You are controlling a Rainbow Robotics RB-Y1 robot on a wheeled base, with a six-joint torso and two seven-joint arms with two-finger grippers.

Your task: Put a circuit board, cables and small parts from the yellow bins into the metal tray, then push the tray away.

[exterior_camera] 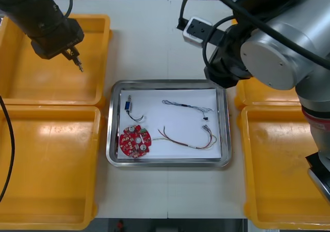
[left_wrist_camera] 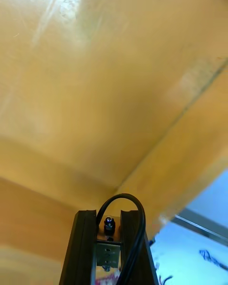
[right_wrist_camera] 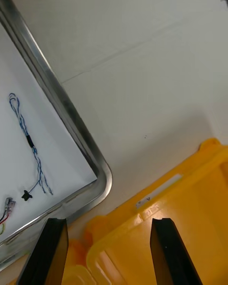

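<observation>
Left wrist view: left jaws pinching small metal part over yellow bin; right jaws spread near metal tray corner

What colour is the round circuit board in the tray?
Red; the circuit board shows best in the front view.

The tray is polished metal with a shiny rim and a matt white floor. The yellow bins are smooth, softly glossy plastic. The table looks pale and matt, and the black cable looping over the left claw has a smooth, faintly shiny sheath.
</observation>
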